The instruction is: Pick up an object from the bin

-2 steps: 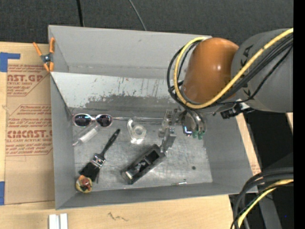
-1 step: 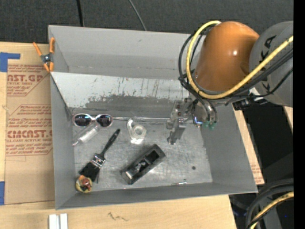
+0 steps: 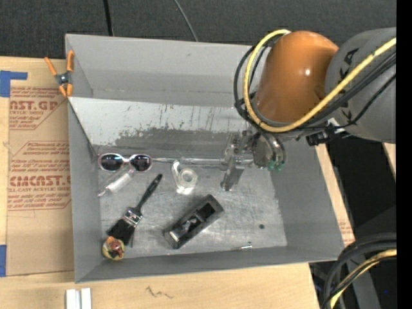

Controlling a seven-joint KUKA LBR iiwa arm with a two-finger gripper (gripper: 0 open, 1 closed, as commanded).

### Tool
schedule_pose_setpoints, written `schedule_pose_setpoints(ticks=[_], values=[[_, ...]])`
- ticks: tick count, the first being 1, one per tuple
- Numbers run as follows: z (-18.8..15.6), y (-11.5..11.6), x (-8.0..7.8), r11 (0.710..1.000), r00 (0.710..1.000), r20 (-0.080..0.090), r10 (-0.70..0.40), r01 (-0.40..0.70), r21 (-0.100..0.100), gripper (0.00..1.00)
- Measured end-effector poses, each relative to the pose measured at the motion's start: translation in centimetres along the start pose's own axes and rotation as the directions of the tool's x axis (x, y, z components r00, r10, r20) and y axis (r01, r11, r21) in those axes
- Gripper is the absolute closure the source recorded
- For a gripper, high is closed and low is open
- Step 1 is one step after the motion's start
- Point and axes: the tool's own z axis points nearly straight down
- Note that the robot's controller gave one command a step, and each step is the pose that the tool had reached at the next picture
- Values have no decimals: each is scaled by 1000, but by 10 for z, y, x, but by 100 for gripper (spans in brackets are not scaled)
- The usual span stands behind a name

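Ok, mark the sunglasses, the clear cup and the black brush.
sunglasses point(image 3: 127, 161): camera view, on the bridge between the lenses.
clear cup point(image 3: 185, 179): camera view, on its see-through body.
black brush point(image 3: 143, 201): camera view, on the handle above the silver ferrule.

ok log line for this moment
gripper | in bin centre, just right of clear cup | black tool nearer front | sunglasses at left
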Motion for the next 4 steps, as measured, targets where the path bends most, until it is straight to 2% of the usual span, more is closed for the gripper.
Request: schedule_pose_setpoints(ticks=[1, 2, 3, 4], values=[[71, -20, 38, 997, 997, -12, -76, 76, 0, 100], [94, -17, 45, 990, 990, -27, -140, 140, -1, 100], [83, 41, 36, 960, 960, -15, -281, 281, -2, 100], [64, 52, 18, 956, 956, -13, -292, 292, -10, 100]])
